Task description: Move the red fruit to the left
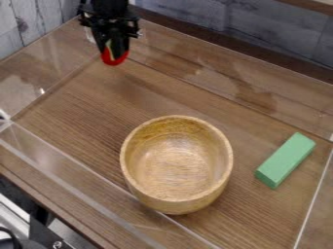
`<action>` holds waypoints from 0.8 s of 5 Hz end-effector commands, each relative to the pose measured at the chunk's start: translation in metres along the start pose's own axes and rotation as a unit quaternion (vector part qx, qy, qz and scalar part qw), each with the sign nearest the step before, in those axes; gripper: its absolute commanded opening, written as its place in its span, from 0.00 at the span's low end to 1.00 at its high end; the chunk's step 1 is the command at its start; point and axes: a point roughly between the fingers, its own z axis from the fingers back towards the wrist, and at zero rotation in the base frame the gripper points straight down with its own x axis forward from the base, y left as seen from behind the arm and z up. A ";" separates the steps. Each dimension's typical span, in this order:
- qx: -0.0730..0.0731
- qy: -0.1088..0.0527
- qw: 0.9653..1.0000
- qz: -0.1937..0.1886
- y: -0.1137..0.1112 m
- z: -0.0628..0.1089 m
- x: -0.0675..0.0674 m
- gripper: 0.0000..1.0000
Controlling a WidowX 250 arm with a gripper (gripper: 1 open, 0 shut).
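The red fruit [115, 58] hangs just above the wooden table at the upper left, pinched between the black fingers of my gripper [115, 51]. The gripper points straight down and is shut on it. Only the fruit's red lower part shows below the fingertips; its upper part is hidden by the fingers.
A round wooden bowl [177, 163] stands in the middle foreground. A green rectangular block [285, 160] lies at the right. Clear plastic walls [53, 39] border the table on the left, back and front.
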 end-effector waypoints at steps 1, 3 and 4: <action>0.014 -0.014 1.000 0.002 0.013 0.003 0.003 0.00; 0.012 -0.001 1.000 0.023 0.032 -0.008 0.002 0.00; 0.008 0.006 0.999 0.041 0.043 -0.006 0.002 1.00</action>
